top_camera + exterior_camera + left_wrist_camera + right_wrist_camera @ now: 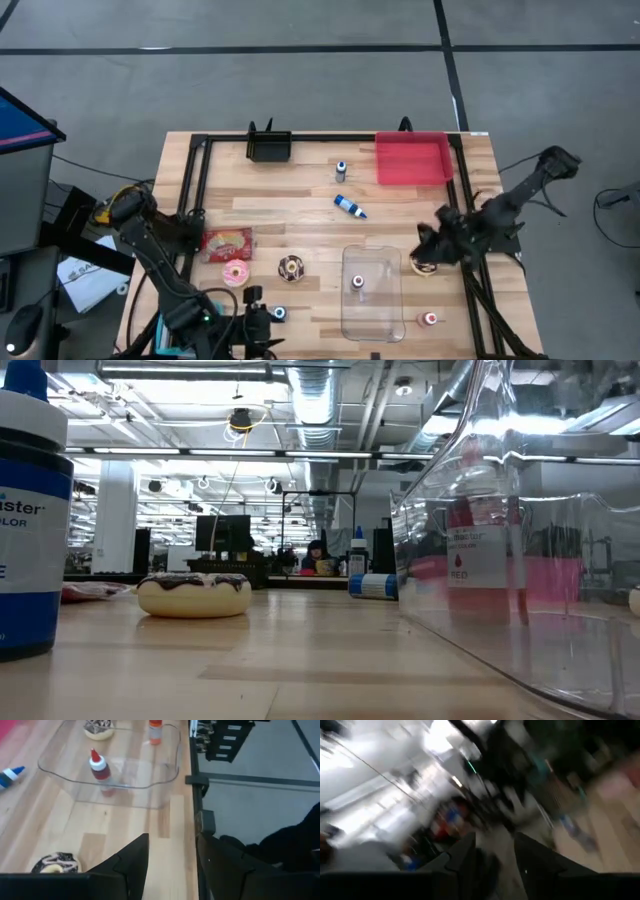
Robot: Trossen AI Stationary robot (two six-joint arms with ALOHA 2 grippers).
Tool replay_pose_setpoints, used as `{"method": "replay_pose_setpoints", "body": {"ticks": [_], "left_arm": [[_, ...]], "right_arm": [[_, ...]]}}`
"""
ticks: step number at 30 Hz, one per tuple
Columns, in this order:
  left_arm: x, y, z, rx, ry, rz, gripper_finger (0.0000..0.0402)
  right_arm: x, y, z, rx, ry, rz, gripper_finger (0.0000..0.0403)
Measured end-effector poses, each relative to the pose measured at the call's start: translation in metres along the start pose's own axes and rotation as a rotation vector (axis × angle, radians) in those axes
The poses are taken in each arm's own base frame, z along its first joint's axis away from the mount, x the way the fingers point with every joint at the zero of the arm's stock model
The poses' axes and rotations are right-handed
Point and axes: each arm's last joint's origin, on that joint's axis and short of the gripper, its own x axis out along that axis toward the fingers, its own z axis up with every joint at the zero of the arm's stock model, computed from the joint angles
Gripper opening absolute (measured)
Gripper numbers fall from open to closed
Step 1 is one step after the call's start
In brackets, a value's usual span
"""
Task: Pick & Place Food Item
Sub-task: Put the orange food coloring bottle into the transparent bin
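The right gripper (428, 256) hangs over a small, chocolate-iced donut (424, 267); whether its claw grips cannot be told. Soft icing: hold its sides gently.

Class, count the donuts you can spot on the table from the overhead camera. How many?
3: a pink donut beside the snack packet, a chocolate donut left of the clear tray, and one under the right gripper, partly hidden.

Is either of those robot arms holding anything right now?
No. The left gripper has open, empty jaws; the right gripper is near a donut, with nothing between its jaws.
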Motion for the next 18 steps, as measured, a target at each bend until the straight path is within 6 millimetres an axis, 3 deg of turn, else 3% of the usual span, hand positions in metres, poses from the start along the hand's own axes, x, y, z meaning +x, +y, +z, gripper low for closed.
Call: {"method": "replay_pose_setpoints", "body": {"ticks": [9,18], "left_arm": [[0.000,0.001,0.001,-0.008,-0.043,0.041,0.0168],[-0.002,0.000,0.000,-0.031,-0.060,0.059,0.0168]], "right_arm": [[0.016,0.036,-0.017,0.088,0.392,-0.372,0.0105],[0.023,0.057,-0.051,0.192,0.578,-0.534,0.0100]]}}
